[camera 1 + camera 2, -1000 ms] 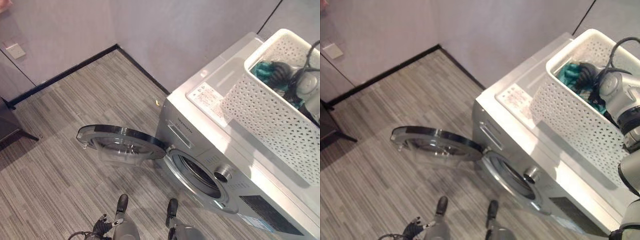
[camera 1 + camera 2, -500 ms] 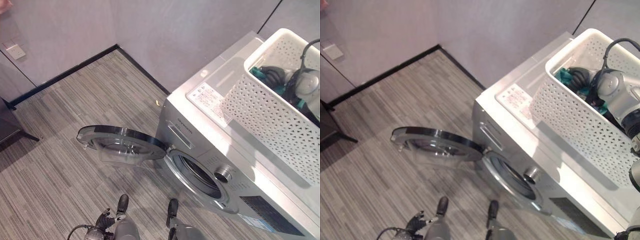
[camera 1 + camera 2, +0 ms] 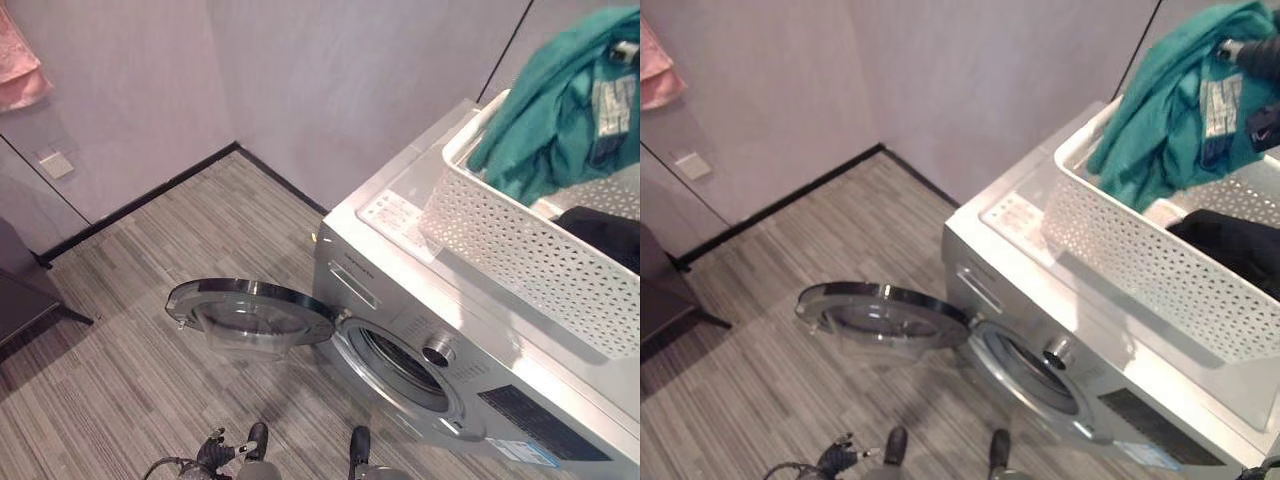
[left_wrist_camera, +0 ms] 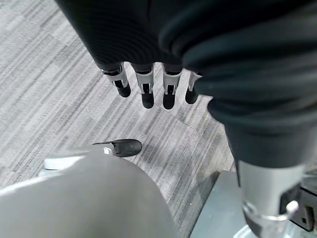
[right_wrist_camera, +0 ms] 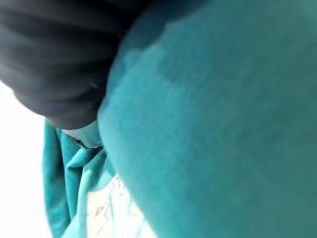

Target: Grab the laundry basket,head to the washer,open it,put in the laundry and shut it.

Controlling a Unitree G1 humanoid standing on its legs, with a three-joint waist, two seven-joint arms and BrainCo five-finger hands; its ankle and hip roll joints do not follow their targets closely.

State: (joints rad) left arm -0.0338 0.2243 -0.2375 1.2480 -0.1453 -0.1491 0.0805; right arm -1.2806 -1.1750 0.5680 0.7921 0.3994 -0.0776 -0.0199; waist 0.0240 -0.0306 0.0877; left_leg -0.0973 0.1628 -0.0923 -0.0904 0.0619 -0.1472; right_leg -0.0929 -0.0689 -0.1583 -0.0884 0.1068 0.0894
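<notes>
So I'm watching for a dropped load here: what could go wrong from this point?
The teal garment hangs from the right hand with its lower end in the basket; it may snag the rim and drag the basket along the washer. The open door lies low across the path and could be bumped.

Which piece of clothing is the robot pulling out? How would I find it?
Look at the silver front-loading washing machine with its round glass door swung open. On top of it sits a white perforated plastic laundry basket. The teal cloth garment hangs above the basket from the robot's right hand, while a black garment lies inside.
</notes>
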